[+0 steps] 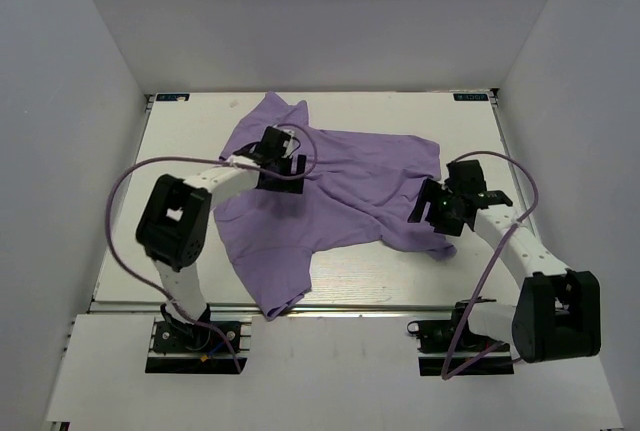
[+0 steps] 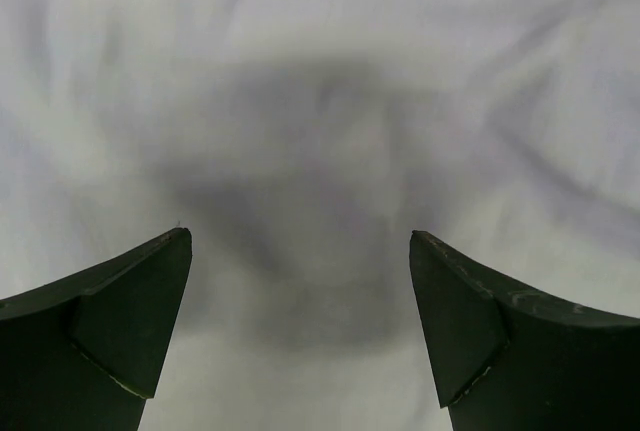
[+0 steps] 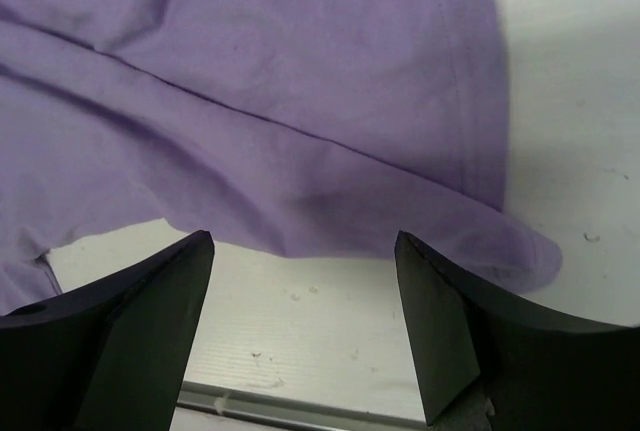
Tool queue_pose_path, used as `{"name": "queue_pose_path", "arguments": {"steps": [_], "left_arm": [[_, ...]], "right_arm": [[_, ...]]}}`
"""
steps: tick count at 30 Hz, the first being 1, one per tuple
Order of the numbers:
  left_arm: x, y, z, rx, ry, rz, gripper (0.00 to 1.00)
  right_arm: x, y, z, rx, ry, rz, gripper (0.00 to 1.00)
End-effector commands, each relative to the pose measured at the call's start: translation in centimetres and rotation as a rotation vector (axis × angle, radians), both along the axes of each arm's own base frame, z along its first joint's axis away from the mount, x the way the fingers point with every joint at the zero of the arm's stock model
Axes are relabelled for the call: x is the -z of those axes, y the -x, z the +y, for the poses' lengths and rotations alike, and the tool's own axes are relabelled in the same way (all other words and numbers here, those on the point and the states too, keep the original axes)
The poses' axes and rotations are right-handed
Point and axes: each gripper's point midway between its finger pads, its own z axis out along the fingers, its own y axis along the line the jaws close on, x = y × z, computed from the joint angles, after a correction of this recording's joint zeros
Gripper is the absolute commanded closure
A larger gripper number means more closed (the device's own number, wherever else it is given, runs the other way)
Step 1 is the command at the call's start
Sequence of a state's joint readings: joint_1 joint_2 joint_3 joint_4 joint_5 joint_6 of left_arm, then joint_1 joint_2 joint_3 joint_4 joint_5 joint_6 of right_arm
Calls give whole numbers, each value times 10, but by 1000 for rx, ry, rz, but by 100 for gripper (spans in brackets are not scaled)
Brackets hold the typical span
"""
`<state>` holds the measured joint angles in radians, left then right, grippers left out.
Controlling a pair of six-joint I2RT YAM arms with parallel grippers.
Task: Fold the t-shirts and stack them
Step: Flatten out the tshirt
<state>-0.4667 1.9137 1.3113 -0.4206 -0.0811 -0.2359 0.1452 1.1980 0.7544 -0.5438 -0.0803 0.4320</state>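
A single lavender t-shirt (image 1: pixel 350 181) lies crumpled and spread across the middle of the white table (image 1: pixel 400 276). My left gripper (image 1: pixel 285 166) hovers over the shirt's upper left part. In the left wrist view it (image 2: pixel 298 246) is open, with only pale, washed-out cloth (image 2: pixel 320 71) below and nothing between the jaws. My right gripper (image 1: pixel 430 206) is at the shirt's right-hand lower edge. In the right wrist view it (image 3: pixel 302 246) is open and empty over bare table (image 3: pixel 310 321), with the shirt's folded hem (image 3: pixel 280 81) just beyond the fingertips.
White walls enclose the table on the left, back and right. A metal rail (image 3: pixel 300 406) runs along the near table edge. Thin purple cables loop beside the left arm (image 1: pixel 125 186) and the right arm (image 1: pixel 525 201).
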Motion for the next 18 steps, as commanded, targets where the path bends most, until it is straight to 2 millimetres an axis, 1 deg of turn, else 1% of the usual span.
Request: {"name": "queue_pose_path", "arguments": {"steps": [1, 2, 3, 4, 5, 6, 7, 8, 9, 10, 11, 12, 13, 14, 15, 16, 17, 18], "left_arm": [[-10, 40, 18, -71, 48, 6, 0], [-22, 46, 19, -78, 80, -17, 0], [-19, 56, 20, -102, 104, 2, 0], [-8, 71, 26, -114, 94, 35, 0], [-6, 76, 29, -114, 92, 40, 0], [-1, 88, 34, -135, 93, 64, 0], [1, 93, 36, -136, 90, 69, 0], [7, 100, 39, -148, 82, 95, 0], [7, 103, 43, -153, 75, 91, 0], [14, 114, 48, -165, 64, 122, 0], [15, 117, 49, -178, 63, 137, 0], [18, 125, 53, -179, 51, 157, 0], [25, 139, 60, -214, 24, 209, 0], [20, 141, 66, -239, 9, 200, 0], [23, 150, 74, -262, -16, 218, 0], [27, 167, 88, -315, -66, 261, 0], [27, 175, 94, -342, -83, 274, 0], [21, 181, 99, -372, -84, 274, 0]], "right_arm": [[1, -22, 3, -16, 10, -87, 21], [3, -26, 4, -18, 5, -94, 21], [15, -26, 5, -16, 7, -54, 21], [18, -27, 8, -2, -3, -43, 21], [26, -24, 8, -3, -3, -13, 21], [32, -20, 8, 4, -6, 9, 21], [36, -16, 7, 14, 0, 23, 21], [39, -13, 5, 29, 3, 32, 21], [49, 1, -2, 59, 25, 67, 21], [52, 7, -3, 66, 29, 81, 21], [53, 13, -4, 82, 26, 92, 21], [64, 36, -7, 87, 34, 165, 21], [64, 42, -7, 92, 30, 174, 21], [67, 56, -7, 95, 27, 203, 21], [67, 65, -4, 88, 3, 223, 21], [69, 83, -2, 76, -5, 275, 21], [60, 85, 3, 59, -33, 231, 21], [57, 88, 2, 57, -33, 228, 21]]}}
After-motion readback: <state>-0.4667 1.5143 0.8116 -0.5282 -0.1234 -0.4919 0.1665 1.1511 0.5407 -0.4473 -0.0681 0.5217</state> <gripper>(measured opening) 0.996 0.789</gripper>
